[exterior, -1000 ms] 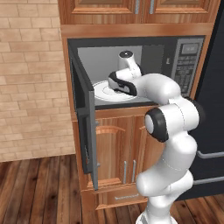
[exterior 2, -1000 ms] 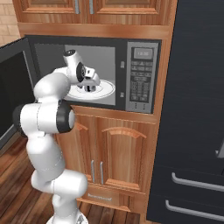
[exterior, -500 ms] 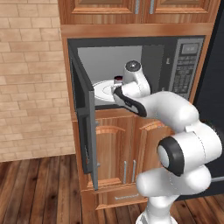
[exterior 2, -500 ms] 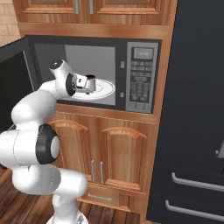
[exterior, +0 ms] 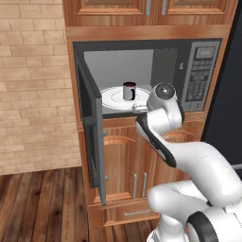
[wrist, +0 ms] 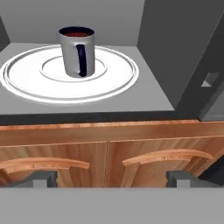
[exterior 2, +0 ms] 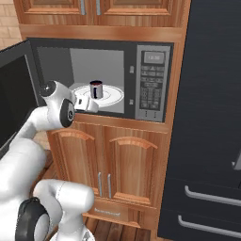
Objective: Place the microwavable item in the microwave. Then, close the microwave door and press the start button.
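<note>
Sitting upright on the white turntable plate, the mug is inside the microwave, so placement looks done. My gripper is outside, jaws apart, empty. At nine o'clock the microwave door hangs open; closing it and the keypad start button remain.

Cup showing grey body, dark blue handle, reddish-brown inside. Plate glowing white with ringed rims. Microwave wearing grey steel, pale grey cavity, dark keypad. Door showing dark grey. Cabinets showing orange-brown wood grain. Wall showing tan brick. Fridge looking near-black.
</note>
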Robot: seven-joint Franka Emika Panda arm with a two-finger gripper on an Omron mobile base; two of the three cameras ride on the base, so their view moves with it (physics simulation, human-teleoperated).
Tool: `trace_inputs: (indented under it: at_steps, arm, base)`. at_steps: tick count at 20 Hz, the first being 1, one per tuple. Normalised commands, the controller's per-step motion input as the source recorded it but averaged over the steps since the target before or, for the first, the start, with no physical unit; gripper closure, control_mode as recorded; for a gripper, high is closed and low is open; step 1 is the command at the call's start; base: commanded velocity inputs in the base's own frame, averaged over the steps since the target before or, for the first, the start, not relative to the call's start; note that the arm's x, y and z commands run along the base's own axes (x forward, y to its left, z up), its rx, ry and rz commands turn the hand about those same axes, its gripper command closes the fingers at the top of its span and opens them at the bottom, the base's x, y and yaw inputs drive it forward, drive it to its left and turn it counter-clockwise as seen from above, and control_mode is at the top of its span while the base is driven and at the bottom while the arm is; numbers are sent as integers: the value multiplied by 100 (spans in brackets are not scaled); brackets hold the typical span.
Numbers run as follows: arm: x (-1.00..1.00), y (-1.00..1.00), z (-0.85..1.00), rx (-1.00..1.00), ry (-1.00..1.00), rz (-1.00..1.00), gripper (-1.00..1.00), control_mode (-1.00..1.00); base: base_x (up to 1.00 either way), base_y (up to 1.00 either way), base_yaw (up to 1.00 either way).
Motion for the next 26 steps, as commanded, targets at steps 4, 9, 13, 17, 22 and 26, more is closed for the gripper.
trace_inputs:
  at_steps: [4, 9, 13, 17, 22, 26]
  arm:
    - [-100, -28, 76, 0, -11, 3, -100, -100]
    - [-100, -18, 95, -3, -6, 5, -100, -100]
    - [-100, -4, 60, -7, -10, 6, -100, -100]
    - [-100, 0, 17, -15, -25, 6, -100, -100]
    - [-100, 1, 40, -21, -27, 11, -100, -100]
    - [-100, 11, 36, -21, -18, 14, -100, -100]
  base:
    - [0, 0, 0]
    - [0, 0, 0]
    - [0, 0, 0]
    - [0, 0, 0]
    - [0, 0, 0]
    - [0, 0, 0]
